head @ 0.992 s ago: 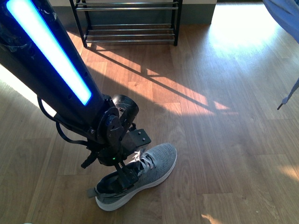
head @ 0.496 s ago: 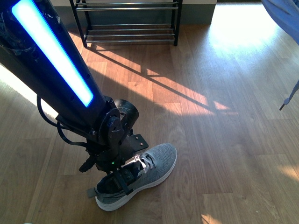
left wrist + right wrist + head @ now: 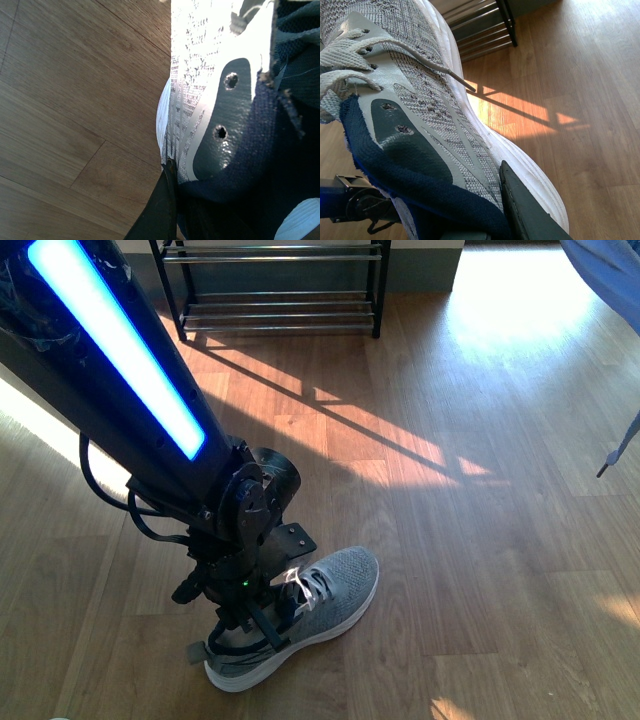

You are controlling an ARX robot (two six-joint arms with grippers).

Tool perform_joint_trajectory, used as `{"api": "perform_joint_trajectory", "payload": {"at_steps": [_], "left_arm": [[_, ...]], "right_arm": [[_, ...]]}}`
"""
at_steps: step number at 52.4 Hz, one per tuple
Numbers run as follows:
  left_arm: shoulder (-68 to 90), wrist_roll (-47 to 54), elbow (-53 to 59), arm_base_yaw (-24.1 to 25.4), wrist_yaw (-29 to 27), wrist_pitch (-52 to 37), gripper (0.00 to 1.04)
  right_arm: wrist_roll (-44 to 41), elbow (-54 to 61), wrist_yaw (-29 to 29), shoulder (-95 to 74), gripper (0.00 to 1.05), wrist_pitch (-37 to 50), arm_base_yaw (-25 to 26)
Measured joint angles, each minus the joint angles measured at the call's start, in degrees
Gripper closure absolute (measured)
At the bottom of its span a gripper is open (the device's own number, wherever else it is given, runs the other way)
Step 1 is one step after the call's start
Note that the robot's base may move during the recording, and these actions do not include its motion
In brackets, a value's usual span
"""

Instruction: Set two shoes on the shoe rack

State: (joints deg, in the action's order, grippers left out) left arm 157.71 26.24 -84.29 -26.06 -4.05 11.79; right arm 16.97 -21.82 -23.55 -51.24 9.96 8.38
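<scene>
One grey sneaker (image 3: pixel 325 600) lies on the wooden floor, toe pointing away to the right. My left gripper (image 3: pixel 250 628) is shut on its collar near the lace holes. In the left wrist view one black finger (image 3: pixel 161 210) presses the outside of this sneaker's (image 3: pixel 200 90) knit wall; the other finger is hidden inside the navy lining (image 3: pixel 270 170). My right gripper (image 3: pixel 480 222) is shut on a second grey sneaker (image 3: pixel 415 90), held up in the air, with a finger (image 3: pixel 527 212) against its side above the white sole. The shoe rack (image 3: pixel 275 308) stands at the far edge of the floor.
The rack's silver bars (image 3: pixel 480 30) also show behind the lifted sneaker. A pale blue-grey shape (image 3: pixel 605 265) with a dangling lace (image 3: pixel 622 448) hangs at the top right of the front view. The left arm (image 3: pixel 355 202) shows low in the right wrist view. Sunlit floor (image 3: pixel 470 540) lies between sneaker and rack.
My left gripper has shifted a little toward the sneaker's heel, closing on the collar. The sneaker itself has stayed in place on the floor.
</scene>
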Motion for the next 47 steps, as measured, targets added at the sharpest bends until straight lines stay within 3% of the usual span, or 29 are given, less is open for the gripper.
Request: {"api": "perform_joint_trajectory", "payload": {"at_steps": [16, 34, 47], "left_arm": [[-0.2, -5.0, -2.2, 0.3, 0.9, 0.2, 1.03], [-1.6, -15.3, 3.0, 0.4, 2.7, -18.3, 1.03], [-1.6, -19.1, 3.7, 0.3, 2.5, -19.8, 1.03]], "right_arm": [[0.0, 0.0, 0.0, 0.0, 1.03, 0.0, 0.0], [0.0, 0.0, 0.0, 0.0, 1.03, 0.0, 0.0], [0.0, 0.0, 0.0, 0.0, 1.03, 0.0, 0.0]]}}
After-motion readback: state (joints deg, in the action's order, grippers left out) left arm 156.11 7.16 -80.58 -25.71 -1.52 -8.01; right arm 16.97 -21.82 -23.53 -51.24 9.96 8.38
